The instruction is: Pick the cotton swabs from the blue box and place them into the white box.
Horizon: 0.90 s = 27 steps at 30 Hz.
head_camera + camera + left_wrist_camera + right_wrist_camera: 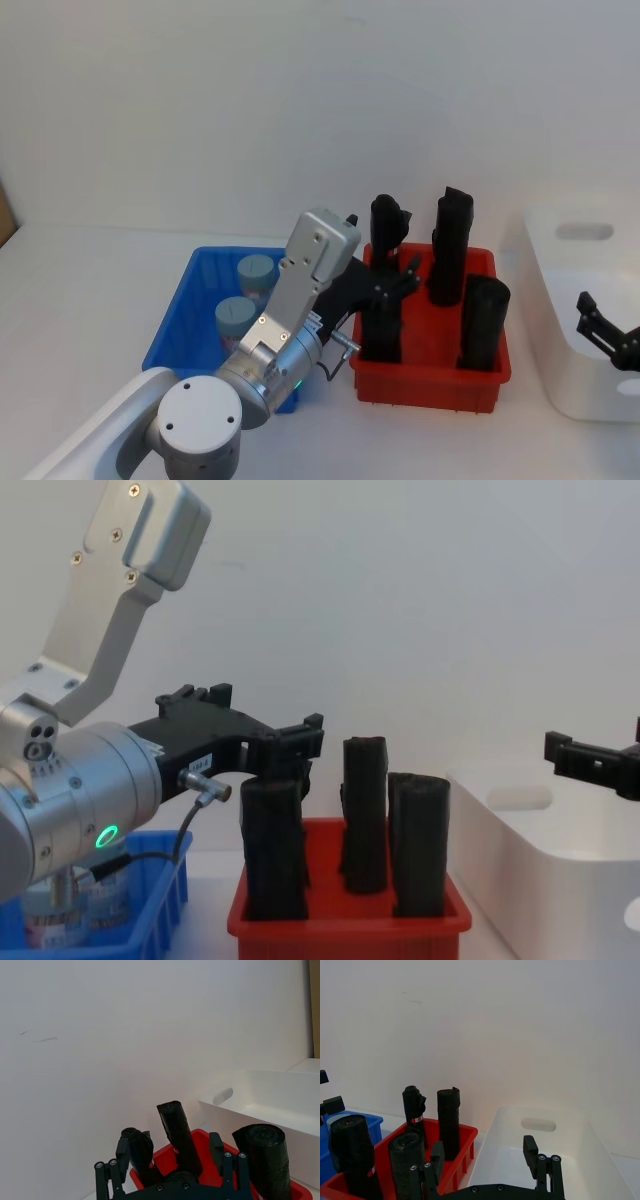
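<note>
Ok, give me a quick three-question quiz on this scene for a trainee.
1. How many tubs of cotton swabs sit in the blue box?
2. True or false: the left gripper hangs over the red bin.
3. What is the right gripper above? A: the white box. B: the blue box. C: the red bin.
Key: 1 two; 2 true; 3 A.

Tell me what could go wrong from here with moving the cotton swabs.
First, the left gripper hangs open close to the black rolls over the red bin; swinging toward the cotton swabs in the blue box could topple a roll. Second, the right gripper hovers open by the white box, so a drop there might crowd the two arms.
</note>
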{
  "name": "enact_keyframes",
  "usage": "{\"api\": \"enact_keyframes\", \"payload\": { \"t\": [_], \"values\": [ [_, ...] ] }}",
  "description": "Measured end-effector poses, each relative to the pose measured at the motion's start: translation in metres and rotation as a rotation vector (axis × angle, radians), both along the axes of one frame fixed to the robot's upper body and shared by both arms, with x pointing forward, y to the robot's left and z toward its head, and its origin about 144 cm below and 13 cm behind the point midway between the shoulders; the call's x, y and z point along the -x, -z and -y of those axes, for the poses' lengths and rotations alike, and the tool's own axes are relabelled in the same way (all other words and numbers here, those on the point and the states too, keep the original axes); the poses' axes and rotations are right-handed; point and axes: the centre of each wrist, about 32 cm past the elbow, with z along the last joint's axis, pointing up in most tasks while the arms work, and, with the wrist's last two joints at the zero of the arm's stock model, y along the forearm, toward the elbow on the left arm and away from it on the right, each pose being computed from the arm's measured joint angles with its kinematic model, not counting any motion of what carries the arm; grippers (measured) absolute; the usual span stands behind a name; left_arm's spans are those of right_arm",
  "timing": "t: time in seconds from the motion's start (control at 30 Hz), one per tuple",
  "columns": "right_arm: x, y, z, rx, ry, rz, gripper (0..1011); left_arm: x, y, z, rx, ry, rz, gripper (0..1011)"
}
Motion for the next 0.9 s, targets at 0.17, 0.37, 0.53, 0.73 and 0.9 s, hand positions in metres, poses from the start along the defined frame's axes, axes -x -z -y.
{"api": "enact_keyframes", "payload": {
  "t": [0.17, 0.37, 0.53, 0.73, 0.9],
  "values": [
    [0.0000, 0.0000, 0.0000, 0.000, 0.000, 0.000, 1001, 0.0000, 0.0000, 0.0000, 0.000, 0.000, 0.000, 1002],
    [0.0000, 0.0000, 0.0000, 0.000, 0.000, 0.000, 1001, 0.0000, 0.0000, 0.0000, 0.000, 0.000, 0.000, 1002],
    [0.0000, 0.0000, 0.0000, 0.000, 0.000, 0.000, 1001, 0.0000, 0.0000, 0.0000, 0.000, 0.000, 0.000, 1002],
    [0.0000, 0.0000, 0.0000, 0.000, 0.000, 0.000, 1001, 0.0000, 0.0000, 0.0000, 0.000, 0.000, 0.000, 1002],
    [0.0000, 0.0000, 0.0000, 0.000, 0.000, 0.000, 1001, 0.0000, 0.0000, 0.0000, 0.000, 0.000, 0.000, 1002]
  ]
}}
